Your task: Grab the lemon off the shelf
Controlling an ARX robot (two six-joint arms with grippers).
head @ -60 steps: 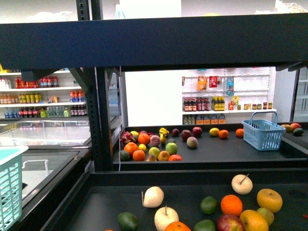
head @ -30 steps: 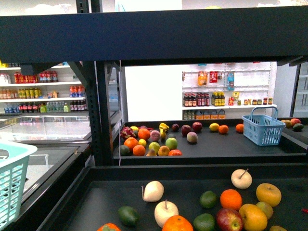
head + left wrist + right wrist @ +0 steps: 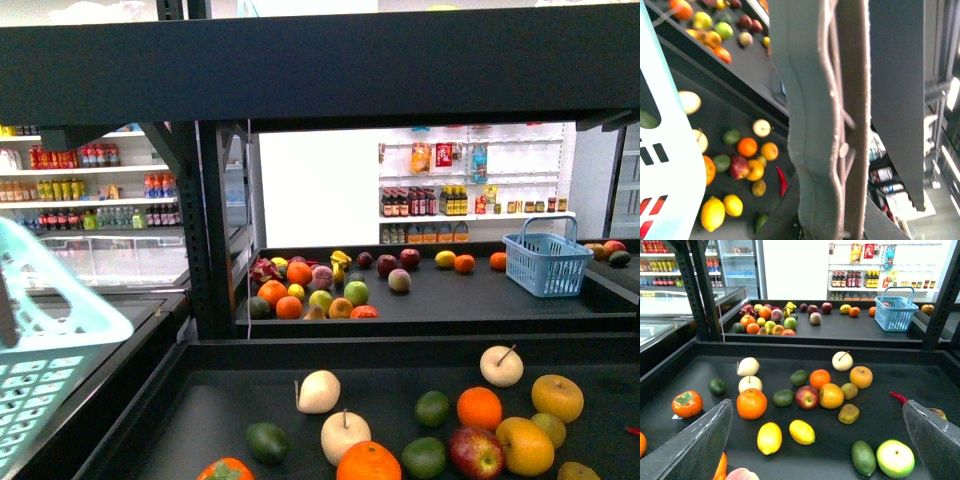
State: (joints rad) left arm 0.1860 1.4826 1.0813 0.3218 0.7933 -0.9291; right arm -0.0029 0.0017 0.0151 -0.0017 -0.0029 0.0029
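In the front view the pale basket (image 3: 45, 330) is blurred and cut off by the left edge, and the near tray of the shelf (image 3: 200, 420) runs out under the bottom edge. The left claw (image 3: 867, 80) runs down the middle of its wrist view as a grey strip, its gap unreadable. The fingers of the right claw (image 3: 817, 405), cut off at the lower corners, half hide an orange (image 3: 721, 467) and a yellowish fruit (image 3: 939, 413).

No word, number or brand can be read. The bottles (image 3: 420, 211) and hanging packets (image 3: 443, 157) on the white wall shelves behind the blue basket (image 3: 545, 264) carry coloured labels, but these are too small and blurred to make out. The same goes for the rows of drink bottles (image 3: 60, 189) far to the left of that basket.
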